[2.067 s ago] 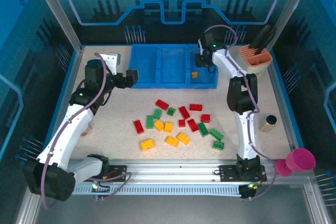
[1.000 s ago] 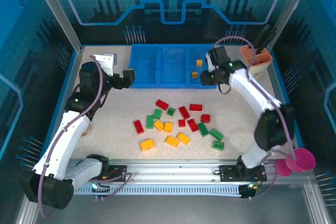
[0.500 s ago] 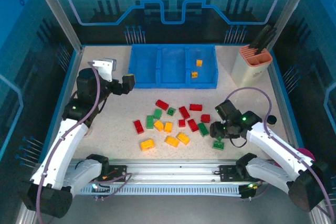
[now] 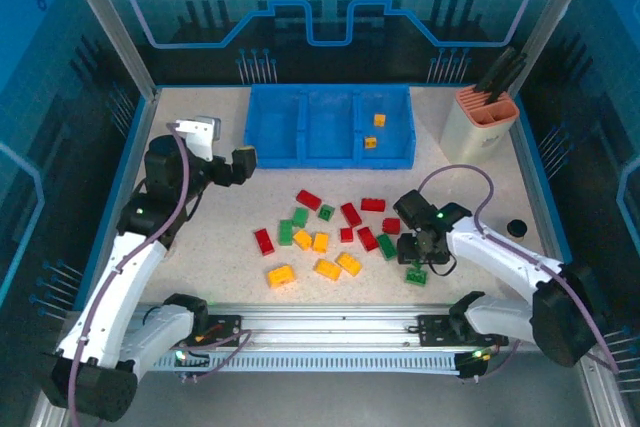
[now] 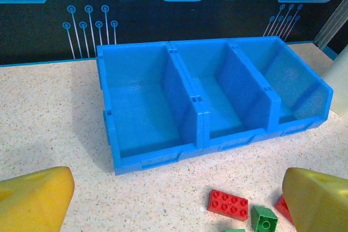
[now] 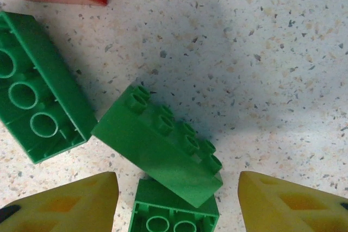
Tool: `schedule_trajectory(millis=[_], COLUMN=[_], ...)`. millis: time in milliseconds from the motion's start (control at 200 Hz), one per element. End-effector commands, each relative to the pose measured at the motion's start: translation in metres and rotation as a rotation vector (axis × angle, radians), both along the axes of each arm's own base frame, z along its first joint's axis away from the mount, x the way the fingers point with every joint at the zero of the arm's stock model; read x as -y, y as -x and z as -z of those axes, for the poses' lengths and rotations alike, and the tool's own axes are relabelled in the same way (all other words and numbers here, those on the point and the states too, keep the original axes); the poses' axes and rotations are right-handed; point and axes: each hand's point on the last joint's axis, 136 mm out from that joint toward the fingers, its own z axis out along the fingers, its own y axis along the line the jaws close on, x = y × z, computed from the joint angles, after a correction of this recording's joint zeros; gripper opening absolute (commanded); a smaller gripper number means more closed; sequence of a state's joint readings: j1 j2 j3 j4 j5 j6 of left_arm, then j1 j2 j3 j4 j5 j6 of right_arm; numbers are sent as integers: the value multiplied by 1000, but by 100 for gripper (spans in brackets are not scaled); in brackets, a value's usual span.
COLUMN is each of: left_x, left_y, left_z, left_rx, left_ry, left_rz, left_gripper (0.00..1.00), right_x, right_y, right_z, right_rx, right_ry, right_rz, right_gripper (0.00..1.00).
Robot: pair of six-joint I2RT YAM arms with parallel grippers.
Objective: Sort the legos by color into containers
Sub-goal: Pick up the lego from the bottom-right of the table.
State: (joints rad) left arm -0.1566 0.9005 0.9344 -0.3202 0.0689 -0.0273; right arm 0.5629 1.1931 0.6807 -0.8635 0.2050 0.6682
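Our right gripper [image 4: 418, 252] has swung from the tray [image 4: 300, 129] to green legos [image 6: 163, 145] — jaws apart, empty. Our left gripper [image 5: 178, 186] gapes too.

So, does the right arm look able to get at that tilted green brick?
Probably yes: the tilted green brick sits between the right arm's open jaws, nothing above it, though another green brick touches its left corner.

Robot lab cell: aluminium frame [image 4: 108, 17], blue circuit-print walls [image 4: 330, 7], speckled table [image 4: 220, 217]

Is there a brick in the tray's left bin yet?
No, the left bin shows bare blue floor; both orange bricks lie in the right bin.
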Motion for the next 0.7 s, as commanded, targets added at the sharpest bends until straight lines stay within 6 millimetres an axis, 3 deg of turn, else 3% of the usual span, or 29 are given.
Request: schedule_trajectory(millis=[0, 310, 695], left_x=[0, -3, -5], left_y=[8, 8, 8], left_z=[7, 11, 17], left_rx=[-23, -29, -33], left_ry=[5, -8, -12], left_rz=[-1, -13, -27], left_gripper=[99, 100, 99], right_x=[-6, -6, -3], right_y=[-8, -5, -7], right_z=[0, 19, 30], right_rx=[22, -45, -90], right_ry=[-1, 33, 78], right_rz=[-23, -32, -27], right_gripper=[61, 58, 34])
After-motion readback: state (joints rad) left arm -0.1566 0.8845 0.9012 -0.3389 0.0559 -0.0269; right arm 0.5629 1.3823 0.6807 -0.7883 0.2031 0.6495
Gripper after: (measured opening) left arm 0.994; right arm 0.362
